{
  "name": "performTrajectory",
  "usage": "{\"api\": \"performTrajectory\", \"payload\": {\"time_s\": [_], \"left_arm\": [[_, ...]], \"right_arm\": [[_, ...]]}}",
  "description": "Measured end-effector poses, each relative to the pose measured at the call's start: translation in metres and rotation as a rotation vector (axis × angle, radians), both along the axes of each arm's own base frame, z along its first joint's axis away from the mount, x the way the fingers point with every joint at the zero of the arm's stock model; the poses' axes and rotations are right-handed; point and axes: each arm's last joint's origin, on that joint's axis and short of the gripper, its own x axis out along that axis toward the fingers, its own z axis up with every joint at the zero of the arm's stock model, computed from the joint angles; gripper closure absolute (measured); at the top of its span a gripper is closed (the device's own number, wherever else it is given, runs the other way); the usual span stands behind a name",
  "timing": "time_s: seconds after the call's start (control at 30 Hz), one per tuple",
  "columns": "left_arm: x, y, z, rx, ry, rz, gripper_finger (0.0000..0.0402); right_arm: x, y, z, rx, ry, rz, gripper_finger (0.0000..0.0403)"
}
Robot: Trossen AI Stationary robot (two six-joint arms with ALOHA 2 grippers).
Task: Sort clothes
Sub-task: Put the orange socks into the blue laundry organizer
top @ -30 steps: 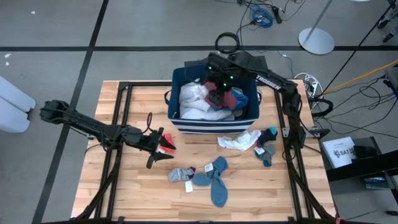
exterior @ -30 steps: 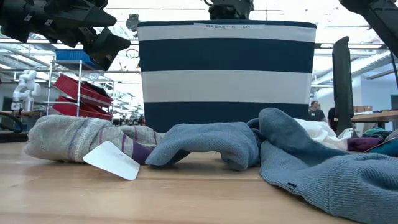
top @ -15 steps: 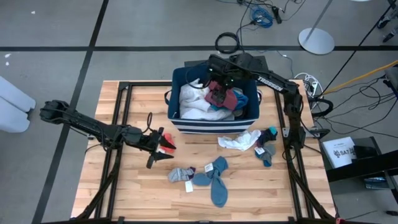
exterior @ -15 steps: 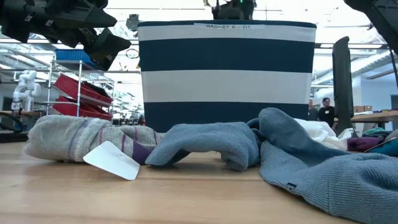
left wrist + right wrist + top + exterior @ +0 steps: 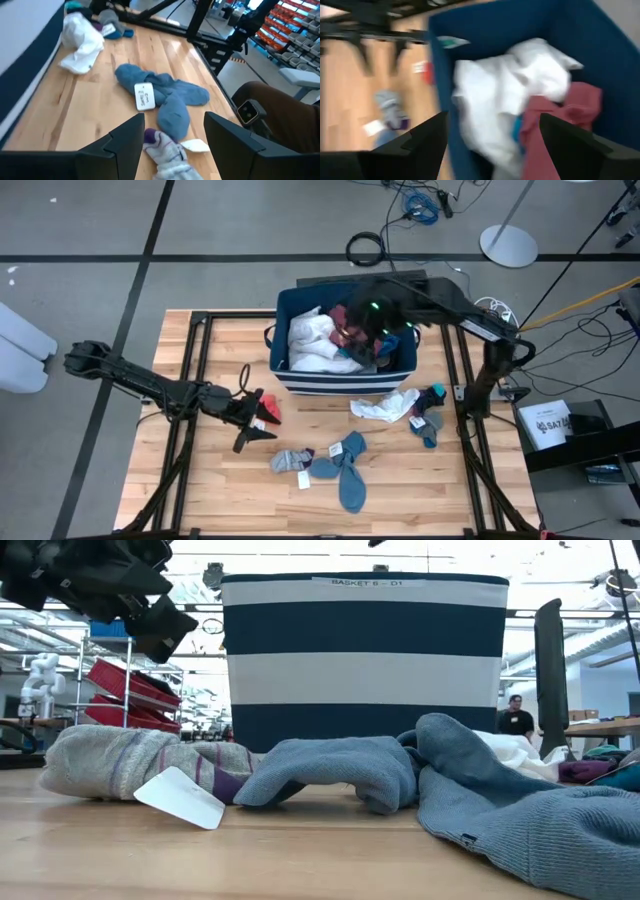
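1. Left gripper (image 5: pixel 258 420), fingers spread and empty, hovers above the wood-slat table (image 5: pixel 220 490).
2. Knitted blue socks (image 5: pixel 345 470) lie crossed, limp, centre-front.
3. Right gripper (image 5: pixel 492 145), fingers wide, hangs over crumpled white garment (image 5: pixel 312 342) inside the striped fabric bin (image 5: pixel 345 383).

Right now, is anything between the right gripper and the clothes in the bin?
Nothing visible. The right gripper hangs open over the bin, with the white garment and maroon piece lying exposed directly ahead of its fingers.
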Motion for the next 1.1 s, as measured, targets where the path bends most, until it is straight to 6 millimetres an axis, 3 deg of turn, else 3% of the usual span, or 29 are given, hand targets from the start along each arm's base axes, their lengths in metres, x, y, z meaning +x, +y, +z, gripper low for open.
{"api": "performTrajectory", "payload": {"time_s": [0.13, 0.3, 0.53, 0.67, 0.83, 1.1], "left_arm": [[-0.002, -0.003, -0.002, -0.015, 0.031, -0.016, 0.0187], [-0.002, -0.005, -0.002, -0.011, 0.023, -0.011, 0.0187], [-0.002, -0.004, -0.004, 0.001, 0.043, 0.009, 0.0187], [-0.006, -0.002, -0.014, 0.015, 0.156, 0.031, 0.0187], [-0.009, -0.005, -0.019, 0.040, 0.209, 0.023, 0.0187], [-0.019, 0.007, -0.032, 0.254, 0.448, 0.296, 0.0187]], "right_arm": [[-0.011, 0.039, 0.012, 0.035, -0.045, 0.078, 0.0108], [-0.014, 0.084, 0.013, 0.092, -0.052, 0.157, 0.0108], [-0.015, 0.150, -0.005, 0.167, 0.035, 0.218, 0.0108], [-0.017, 0.183, -0.037, 0.097, 0.135, 0.164, 0.0108], [-0.014, 0.216, -0.095, 0.059, 0.246, 0.143, 0.0108], [-0.002, 0.241, -0.177, 0.101, 0.191, 0.157, 0.0108]]}}
